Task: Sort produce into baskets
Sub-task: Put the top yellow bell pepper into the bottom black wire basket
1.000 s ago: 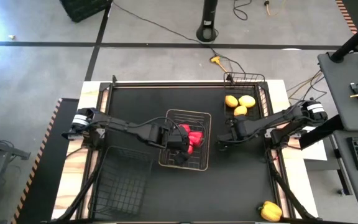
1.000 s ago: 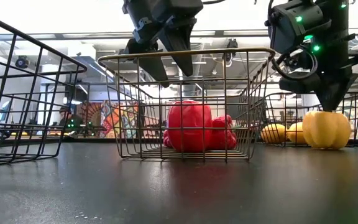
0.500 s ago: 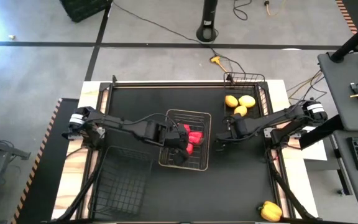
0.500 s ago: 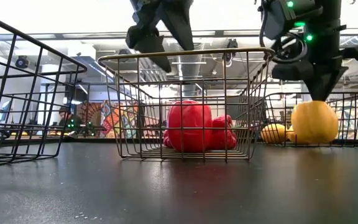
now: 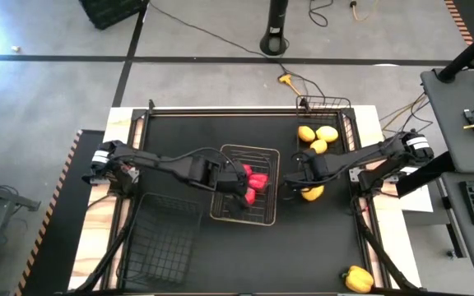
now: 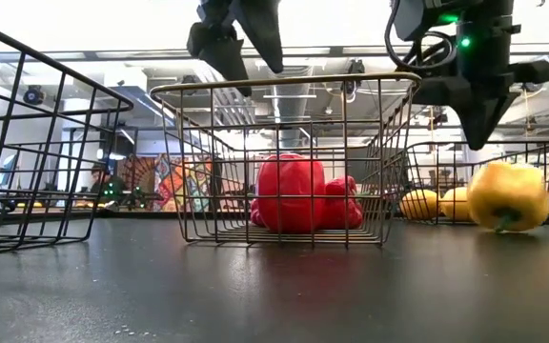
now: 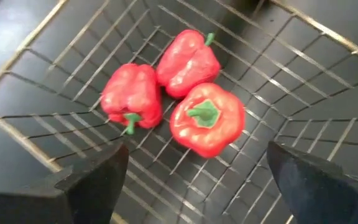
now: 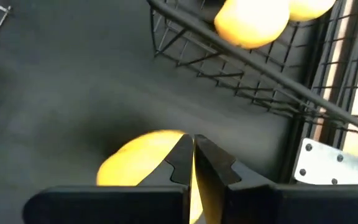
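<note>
Three red bell peppers (image 5: 251, 182) lie in the pale wire basket (image 5: 245, 149) at the table's middle, and they also show in the left wrist view (image 7: 191, 93). My left gripper (image 5: 233, 197) hangs open and empty above that basket (image 6: 246, 48). A yellow bell pepper (image 5: 311, 193) lies tipped on its side on the table (image 6: 508, 195), right of the pale basket. My right gripper (image 5: 289, 185) is shut and empty just above it (image 8: 193, 152), apart from it in the low view. Three lemons (image 5: 316, 136) lie in the black basket (image 5: 327, 103) at the far right.
A second yellow bell pepper (image 5: 356, 279) lies at the table's near right edge. An empty black wire basket (image 5: 159, 238) stands at the near left. Bare black tabletop lies between the pale basket and the near edge.
My right gripper has gone up. The yellow pepper that stood upright under it has been tilted, has come free and now lies on its side, a little toward the table's right and near edges. My left gripper has risen above the pale basket.
</note>
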